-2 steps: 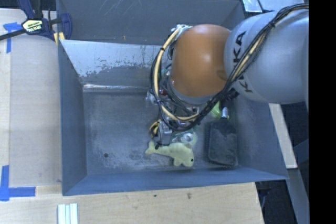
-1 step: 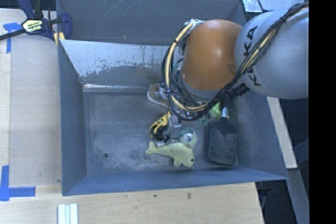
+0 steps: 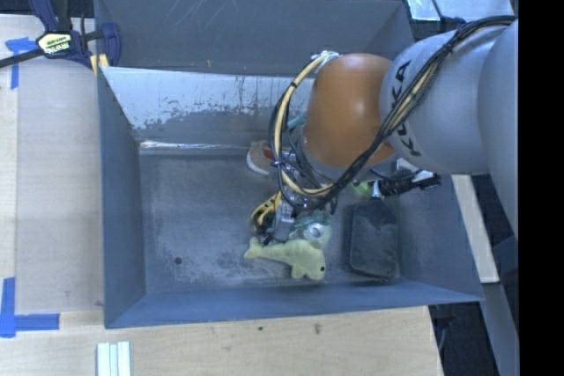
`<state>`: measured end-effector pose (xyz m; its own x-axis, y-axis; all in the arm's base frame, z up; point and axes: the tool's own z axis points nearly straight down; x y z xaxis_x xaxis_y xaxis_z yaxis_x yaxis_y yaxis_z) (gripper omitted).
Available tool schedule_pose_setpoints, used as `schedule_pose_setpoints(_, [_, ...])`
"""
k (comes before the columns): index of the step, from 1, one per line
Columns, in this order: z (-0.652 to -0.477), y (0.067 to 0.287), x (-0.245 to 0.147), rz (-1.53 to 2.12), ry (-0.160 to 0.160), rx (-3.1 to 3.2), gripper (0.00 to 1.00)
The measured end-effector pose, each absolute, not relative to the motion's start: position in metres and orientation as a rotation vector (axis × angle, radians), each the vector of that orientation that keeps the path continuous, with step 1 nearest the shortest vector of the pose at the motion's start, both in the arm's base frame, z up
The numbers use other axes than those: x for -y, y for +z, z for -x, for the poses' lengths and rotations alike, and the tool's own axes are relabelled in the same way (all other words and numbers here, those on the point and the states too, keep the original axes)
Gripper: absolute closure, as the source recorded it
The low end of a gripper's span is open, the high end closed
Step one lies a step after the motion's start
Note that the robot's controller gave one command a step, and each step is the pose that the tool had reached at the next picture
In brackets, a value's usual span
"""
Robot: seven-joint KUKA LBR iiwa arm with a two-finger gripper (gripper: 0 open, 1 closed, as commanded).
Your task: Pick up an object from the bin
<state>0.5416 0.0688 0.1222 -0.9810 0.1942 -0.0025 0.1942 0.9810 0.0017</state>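
Observation:
My gripper (image 3: 284, 229) is down near the bin floor, right of the middle, under the orange cover. Just below it lies a pale yellow soft toy (image 3: 295, 257), stretched out along the front of the bin. A small yellow and black thing (image 3: 263, 213) sits at the gripper's left side, touching or almost touching it. A clear, greenish bit (image 3: 315, 232) lies at its right side.
A dark grey rectangular sponge-like block (image 3: 374, 244) lies in the front right corner. A white and red round thing (image 3: 260, 158) peeks out by the back wall, partly hidden by the arm's cables. A small green piece (image 3: 360, 187) shows beneath the arm.

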Motion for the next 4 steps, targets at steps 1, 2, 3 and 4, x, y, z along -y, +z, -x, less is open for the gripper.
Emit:
schedule_pose_setpoints(1, [-0.543,0.072,-0.068,-0.077,0.004,-3.125,1.0])
schedule_pose_setpoints(2, [-0.543,0.072,-0.068,-0.078,0.004,-3.125,1.0])
schedule_pose_setpoints(3, [-0.547,0.113,-0.058,-0.099,0.002,-3.133,1.0])
schedule_pose_setpoints(4, [-0.553,0.135,-0.045,-0.114,0.005,-3.115,1.0])
